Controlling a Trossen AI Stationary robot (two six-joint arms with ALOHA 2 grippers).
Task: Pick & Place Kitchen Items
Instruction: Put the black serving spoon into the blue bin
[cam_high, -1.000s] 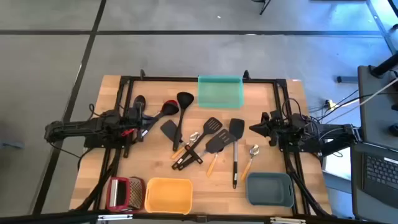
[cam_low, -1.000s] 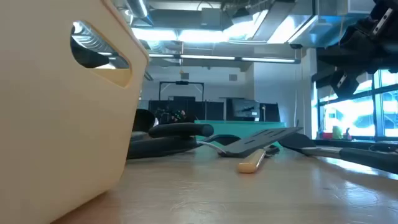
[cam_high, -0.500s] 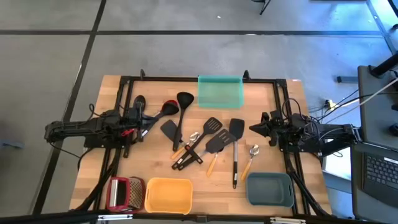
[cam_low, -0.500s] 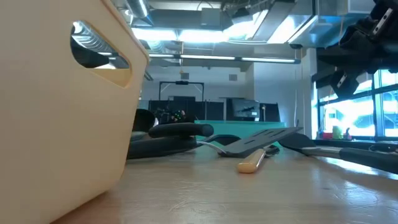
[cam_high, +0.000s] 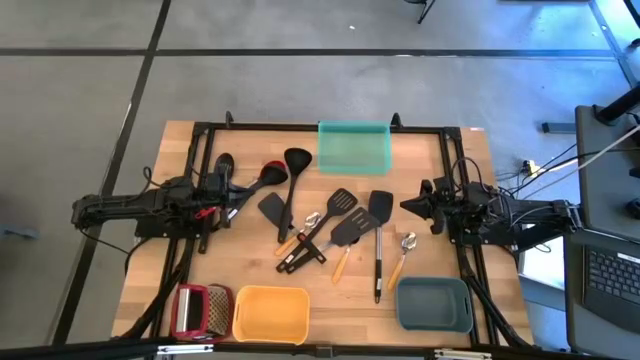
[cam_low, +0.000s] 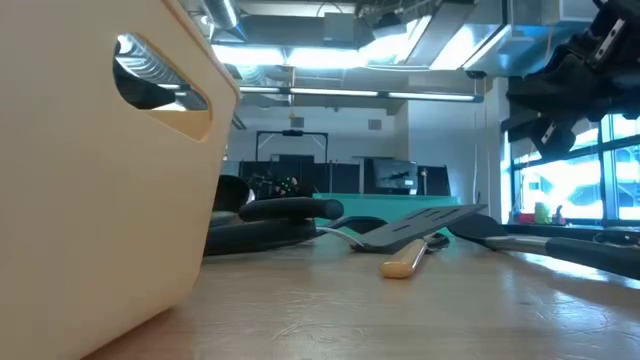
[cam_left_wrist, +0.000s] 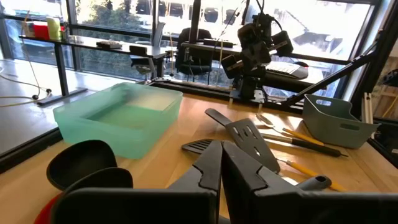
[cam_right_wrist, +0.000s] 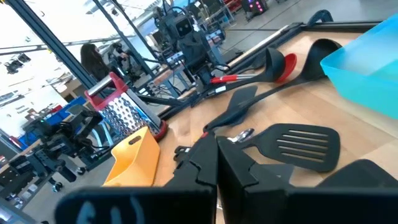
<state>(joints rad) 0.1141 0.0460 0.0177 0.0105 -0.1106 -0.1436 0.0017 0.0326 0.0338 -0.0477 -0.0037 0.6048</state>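
Right gripper (cam_high: 407, 207) shut — black turner (cam_high: 379, 240) handle points table-front.

This is a robotics lab or workshop, not a kitchen; the wooden table (cam_high: 420, 150) stands on a bare grey concrete floor (cam_high: 300, 80) marked with dark lines; a laptop (cam_high: 610, 280) and loose cables (cam_high: 545, 165) sit at its right side; beyond it are tall windows (cam_left_wrist: 124, 25), desks (cam_left_wrist: 93, 43), office chairs (cam_left_wrist: 186, 46), ceiling strip lights (cam_low: 330, 55) and exposed ducting.
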